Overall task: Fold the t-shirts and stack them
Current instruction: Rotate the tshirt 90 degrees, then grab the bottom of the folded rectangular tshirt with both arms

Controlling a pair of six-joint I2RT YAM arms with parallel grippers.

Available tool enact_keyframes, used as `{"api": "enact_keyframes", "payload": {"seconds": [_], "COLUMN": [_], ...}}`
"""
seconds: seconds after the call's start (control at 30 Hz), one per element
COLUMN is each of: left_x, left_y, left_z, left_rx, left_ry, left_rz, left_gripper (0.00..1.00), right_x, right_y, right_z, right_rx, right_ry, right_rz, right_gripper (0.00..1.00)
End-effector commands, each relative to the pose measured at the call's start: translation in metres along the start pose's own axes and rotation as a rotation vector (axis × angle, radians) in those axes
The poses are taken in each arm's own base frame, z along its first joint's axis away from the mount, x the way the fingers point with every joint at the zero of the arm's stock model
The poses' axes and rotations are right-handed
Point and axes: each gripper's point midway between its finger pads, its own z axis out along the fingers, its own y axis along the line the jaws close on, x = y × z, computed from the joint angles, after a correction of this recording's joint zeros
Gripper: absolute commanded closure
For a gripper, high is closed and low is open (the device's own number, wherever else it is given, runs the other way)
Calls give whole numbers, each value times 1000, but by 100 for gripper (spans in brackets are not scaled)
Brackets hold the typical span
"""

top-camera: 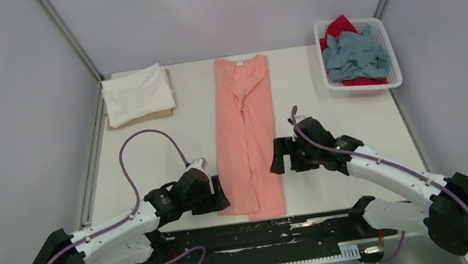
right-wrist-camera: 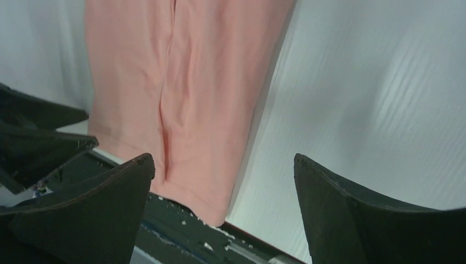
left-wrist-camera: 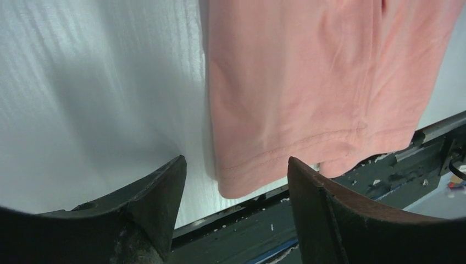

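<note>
A salmon-pink t-shirt (top-camera: pixel 246 137) lies folded into a long narrow strip down the middle of the table, collar at the far end, hem hanging over the near edge. Its hem shows in the left wrist view (left-wrist-camera: pixel 308 99) and the right wrist view (right-wrist-camera: pixel 187 99). My left gripper (top-camera: pixel 218 192) is open and empty beside the strip's near left corner. My right gripper (top-camera: pixel 279 156) is open and empty just right of the strip. A folded white t-shirt (top-camera: pixel 137 93) rests on a tan board at the far left. Grey-blue (top-camera: pixel 354 55) and red (top-camera: pixel 340 24) t-shirts lie crumpled in the basket.
The white lattice basket (top-camera: pixel 394 60) stands at the far right. The tan board (top-camera: pixel 145 118) sticks out under the white shirt. A black rail (top-camera: pixel 267 228) runs along the table's near edge. Grey walls enclose the table.
</note>
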Motion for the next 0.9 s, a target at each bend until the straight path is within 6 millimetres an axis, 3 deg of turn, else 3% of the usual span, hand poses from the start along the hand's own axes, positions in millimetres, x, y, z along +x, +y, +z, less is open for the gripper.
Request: {"api": "enact_keyframes", "payload": {"seconds": [0.0,0.23,0.37,0.43,0.6,0.87], "left_x": [8,24,34,38,44,37], "left_y": [-10,-4,16,20,15,1], "left_z": [11,19,19,18,17,16], "left_rx": [79,58,-17,-32,3,56], "left_ry": [20,98,125,143,172,155], "left_rz": [-19,-14,-2,0,-1,-4], "left_gripper": [30,67,90,97,98,100], "right_x": [50,123,146,153,163,149], "right_y": [25,27,25,25,23,17], "right_z": [-16,-13,-6,-3,2,17], "right_rx": [-163,-169,-163,-165,-147,-118], "right_ry": [123,326,377,387,389,284], "right_rz": [96,167,191,208,206,206], "right_gripper": [8,31,38,45,51,77]}}
